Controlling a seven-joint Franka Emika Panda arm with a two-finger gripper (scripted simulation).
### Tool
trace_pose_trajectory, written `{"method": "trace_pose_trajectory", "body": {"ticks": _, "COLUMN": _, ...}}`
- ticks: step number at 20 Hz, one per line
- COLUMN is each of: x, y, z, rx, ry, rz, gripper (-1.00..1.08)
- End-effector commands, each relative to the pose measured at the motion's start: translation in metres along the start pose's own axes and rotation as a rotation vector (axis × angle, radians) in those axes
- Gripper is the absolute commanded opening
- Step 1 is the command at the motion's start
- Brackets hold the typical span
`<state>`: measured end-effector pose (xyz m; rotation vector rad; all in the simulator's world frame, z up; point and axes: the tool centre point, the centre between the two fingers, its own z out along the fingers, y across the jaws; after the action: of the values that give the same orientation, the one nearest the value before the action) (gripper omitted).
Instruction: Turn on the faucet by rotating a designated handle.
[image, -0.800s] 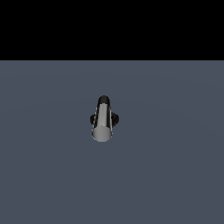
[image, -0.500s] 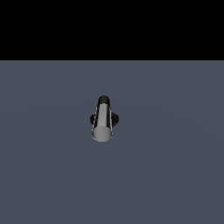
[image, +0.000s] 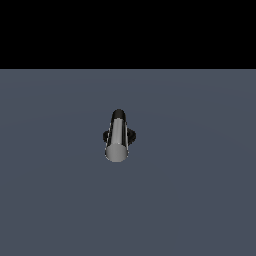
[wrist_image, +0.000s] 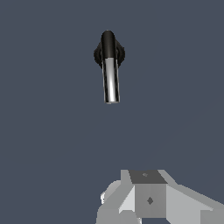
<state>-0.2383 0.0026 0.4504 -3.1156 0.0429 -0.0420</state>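
Faucet (image: 118, 136) handle (image: 118, 142) unmarked, well apart from end effector (wrist_image: 148, 199), opening indiscernible.

The faucet (image: 119, 136) stands on the table (image: 200, 190) near its middle. Its handle (image: 118, 140) lies over the base. My gripper (wrist_image: 146, 199) is well apart from it.

Flat grey-blue floor (image: 200, 200); faucet (image: 118, 136) alone sits on it.

Dim flat render; sharp; no cast shadows
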Motion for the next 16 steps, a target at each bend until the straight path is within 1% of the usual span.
{"method": "trace_pose_trajectory", "body": {"ticks": 1, "x": 0.004, "y": -0.003, "z": 0.017, "rx": -0.001, "ry": -0.002, "rz": -0.008, "gripper": -1.00}}
{"method": "trace_pose_trajectory", "body": {"ticks": 16, "x": 0.033, "y": -0.028, "z": 0.144, "rx": -0.009, "ry": -0.012, "rz": -0.065, "gripper": -1.00}}
